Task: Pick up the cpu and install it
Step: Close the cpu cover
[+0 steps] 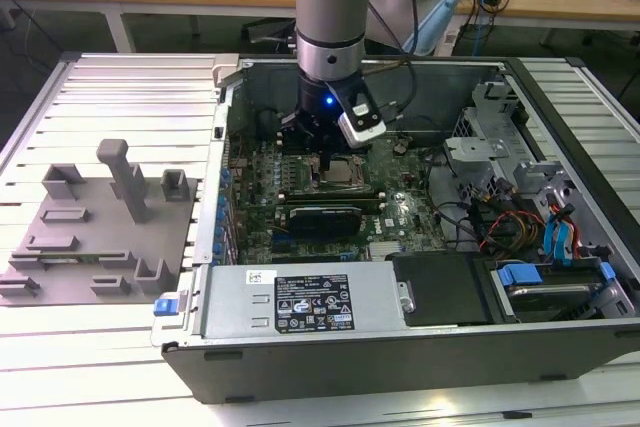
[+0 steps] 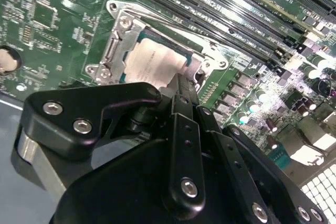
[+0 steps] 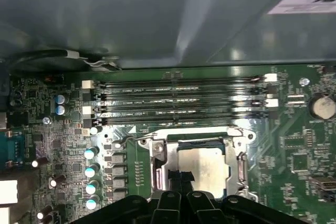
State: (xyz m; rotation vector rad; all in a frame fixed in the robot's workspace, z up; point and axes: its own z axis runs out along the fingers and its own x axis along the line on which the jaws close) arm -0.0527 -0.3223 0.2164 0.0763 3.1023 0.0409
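The cpu (image 2: 155, 64) is seen inside the square metal frame of the motherboard socket (image 2: 118, 38). The socket sits near the middle of the motherboard (image 1: 262, 175), which is mounted in the open computer case (image 1: 400, 372) toward the exterior view's left. In the first wrist view, one edge of the socket is bordered by 4 memory slots (image 3: 178, 100). Whether the chip is fully seated or is held slightly above the contacts cannot be told.

The gripper (image 1: 330, 159) is placed directly over the socket, with its tip at the chip's edge in the second wrist view. The claw is together, not clamped on the chip.

The chip is judged to be light, thin and rigid. Its smooth metal top is likely to be slippery. The underside and the socket contacts are presumed to be fragile, so tilting, sliding or downward force should be avoided. A hold across 2 opposite edges of the darker rim is judged safest, with the chip kept level.

A white label with a black printed panel is carried on the power supply (image 1: 312, 304), along the near edge of the case. A white sticker (image 3: 310, 1) is fixed to the grey case wall in the first wrist view. Fine white lettering is printed along the memory slots and across the board. None of this print is read off here.
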